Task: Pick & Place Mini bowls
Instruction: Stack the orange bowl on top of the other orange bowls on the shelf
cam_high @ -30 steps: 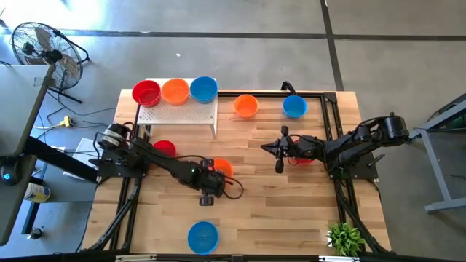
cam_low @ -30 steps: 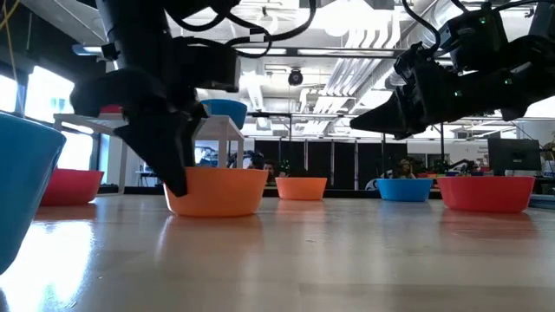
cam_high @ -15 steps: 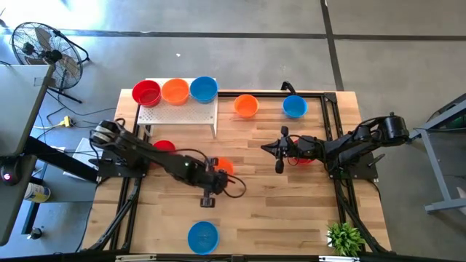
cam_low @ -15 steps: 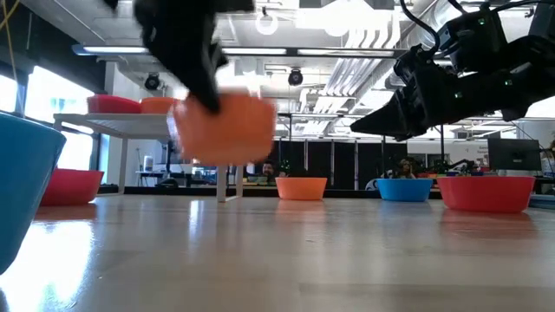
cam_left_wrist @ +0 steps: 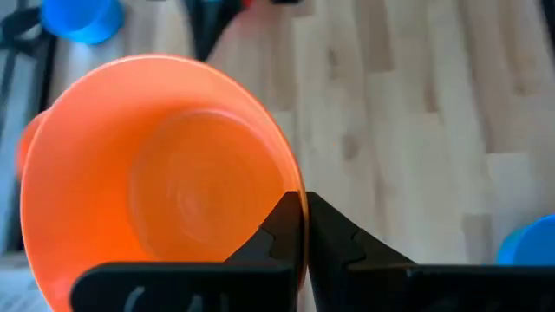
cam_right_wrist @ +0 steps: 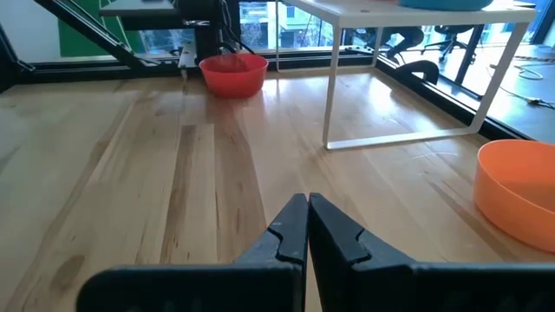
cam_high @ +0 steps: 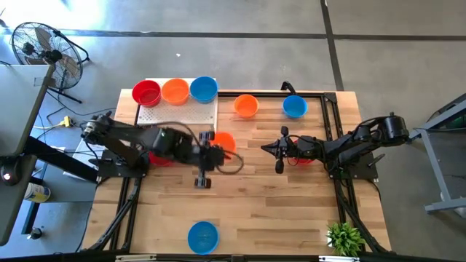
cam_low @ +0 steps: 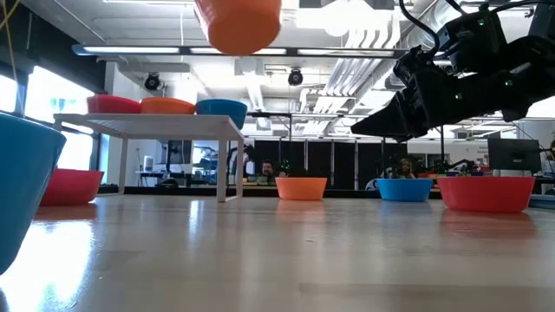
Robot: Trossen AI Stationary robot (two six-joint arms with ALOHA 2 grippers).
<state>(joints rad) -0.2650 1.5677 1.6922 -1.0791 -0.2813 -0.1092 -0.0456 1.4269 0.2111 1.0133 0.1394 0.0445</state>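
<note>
Orange mini bowl [cam_left_wrist: 165, 173] lifted clear of the wooden table [cam_high: 277, 211], rim pinched in the left gripper [cam_left_wrist: 303, 227], near the white perforated board [cam_high: 178, 110]. Three bowls already on that board; five others on the table remaining. Right gripper [cam_right_wrist: 307, 227] closed, empty, waiting mid-table.
</note>
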